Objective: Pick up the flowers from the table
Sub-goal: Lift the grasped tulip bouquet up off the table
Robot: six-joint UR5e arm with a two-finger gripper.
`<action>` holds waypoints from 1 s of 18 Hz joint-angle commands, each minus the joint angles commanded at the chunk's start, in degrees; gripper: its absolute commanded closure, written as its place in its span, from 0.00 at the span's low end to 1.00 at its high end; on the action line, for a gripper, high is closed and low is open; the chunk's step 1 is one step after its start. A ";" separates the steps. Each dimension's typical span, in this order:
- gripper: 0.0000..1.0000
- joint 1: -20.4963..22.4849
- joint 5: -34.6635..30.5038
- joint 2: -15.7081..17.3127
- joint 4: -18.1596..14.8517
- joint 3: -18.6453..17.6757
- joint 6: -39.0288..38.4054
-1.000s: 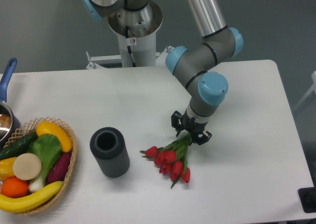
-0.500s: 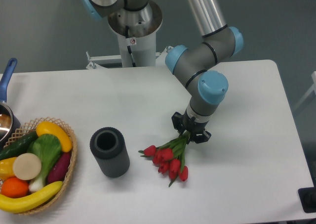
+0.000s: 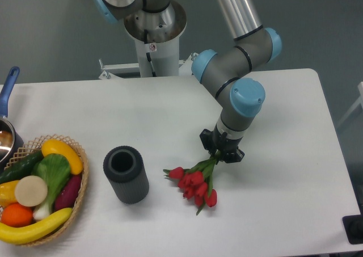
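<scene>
The flowers, a small bunch of red tulips with green stems, hang down and to the left from my gripper. The gripper is shut on the stem ends. The red heads are close over the white table; I cannot tell whether they still touch it. The arm reaches in from the upper middle, its wrist just above the gripper.
A dark grey ribbed cylinder vase stands upright left of the flowers. A wicker basket of fruit and vegetables sits at the left edge. A pot with a blue handle is at the far left. The robot base stands behind the table.
The gripper closed on the stems and shifted slightly right and up. The bunch has drawn together and moved a little with it.
</scene>
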State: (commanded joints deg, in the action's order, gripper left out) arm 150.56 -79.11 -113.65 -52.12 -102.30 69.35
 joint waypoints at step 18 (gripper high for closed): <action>0.76 7.20 37.59 16.53 0.00 2.02 -7.03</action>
State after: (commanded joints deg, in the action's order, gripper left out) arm 157.76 -41.51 -97.12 -52.12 -100.28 62.32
